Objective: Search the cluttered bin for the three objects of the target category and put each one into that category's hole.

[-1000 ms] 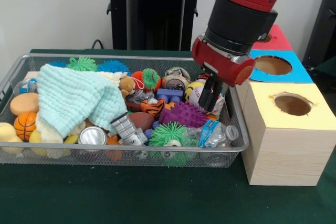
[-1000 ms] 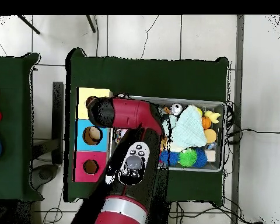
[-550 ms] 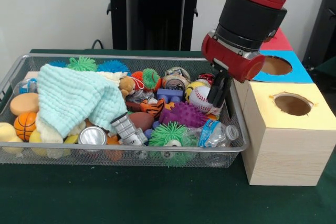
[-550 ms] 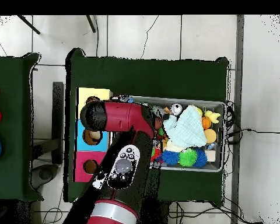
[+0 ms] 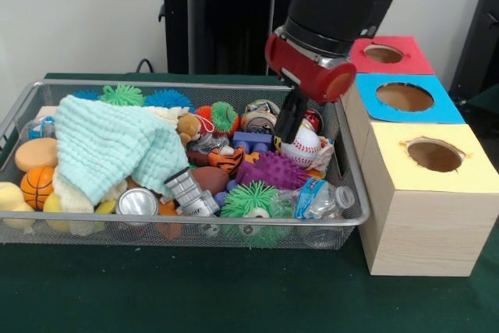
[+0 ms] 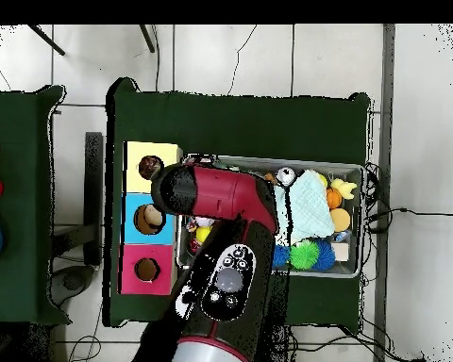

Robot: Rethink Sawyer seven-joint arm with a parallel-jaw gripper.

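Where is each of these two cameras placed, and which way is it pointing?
Front view: sits raised across the table, looking down at a slant at the wire mesh bin of toys and three wooden boxes; the red and black arm descends, gripper over the white baseball.
Overhead view: hangs above, looking straight down; the arm covers the bin's left part.
Both show the pale green cloth and yellow-topped box.

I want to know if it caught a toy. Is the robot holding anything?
Nothing can be seen held. The pincer hangs above the baseball in the bin, nothing visible in it.
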